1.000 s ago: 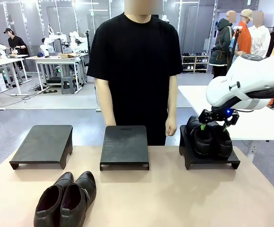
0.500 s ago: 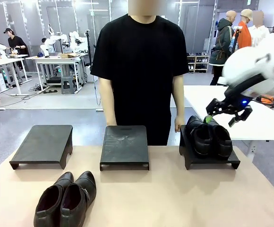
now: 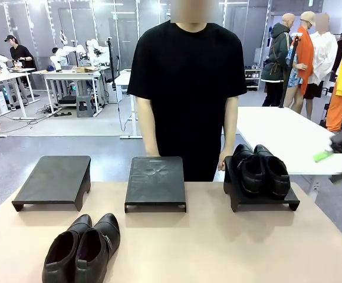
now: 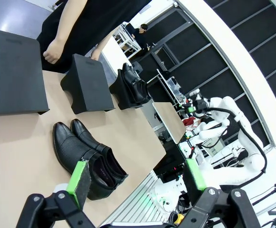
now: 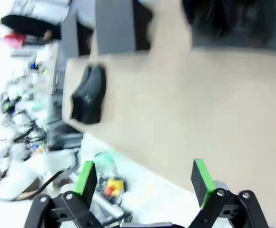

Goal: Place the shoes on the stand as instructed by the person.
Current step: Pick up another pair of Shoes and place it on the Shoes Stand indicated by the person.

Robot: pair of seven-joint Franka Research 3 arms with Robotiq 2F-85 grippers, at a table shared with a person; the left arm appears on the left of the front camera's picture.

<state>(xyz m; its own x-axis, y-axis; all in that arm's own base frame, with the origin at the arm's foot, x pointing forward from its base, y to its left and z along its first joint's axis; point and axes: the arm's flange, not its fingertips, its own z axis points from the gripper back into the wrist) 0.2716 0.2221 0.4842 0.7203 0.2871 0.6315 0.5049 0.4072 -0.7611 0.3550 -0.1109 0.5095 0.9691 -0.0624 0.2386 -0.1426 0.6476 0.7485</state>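
Pulled back from the shoes, the right pincer (image 3: pixel 335 165) now sits blurred at the right edge of the front view, well apart from them. The person (image 3: pixel 187 88) has stepped a little to the right, one hand (image 3: pixel 223 160) hanging just beside the far left corner of the right stand (image 3: pixel 264 202).

From left to right across the table (image 3: pixel 218 247), the left stand (image 3: pixel 54 180) and the middle stand (image 3: pixel 155 181) are bare on top. The right stand carries one pair of black shoes (image 3: pixel 260 171), set side by side. The other pair (image 3: pixel 82 247) lies on the table at the front left, just in front of the left stand, openings toward the robot.

The left wrist view adds the left pincer (image 4: pixel 137 175). Its jaws are wide apart with nothing between them, hanging off the table's near edge. The other pair (image 4: pixel 88 159) lies just beyond its left green pad (image 4: pixel 79 176), not touching it. Farther off are the two bare stands, then the shoes on the last stand (image 4: pixel 134 85).

The right wrist view is smeared. It shows the right pincer (image 5: pixel 144 178) with jaws apart and empty, over the table's near edge. The other pair (image 5: pixel 88 94) is well off to the upper left, and the loaded stand is a dark blur at the top right.

A small raised mark near the far edge of the middle stand is too small to read.
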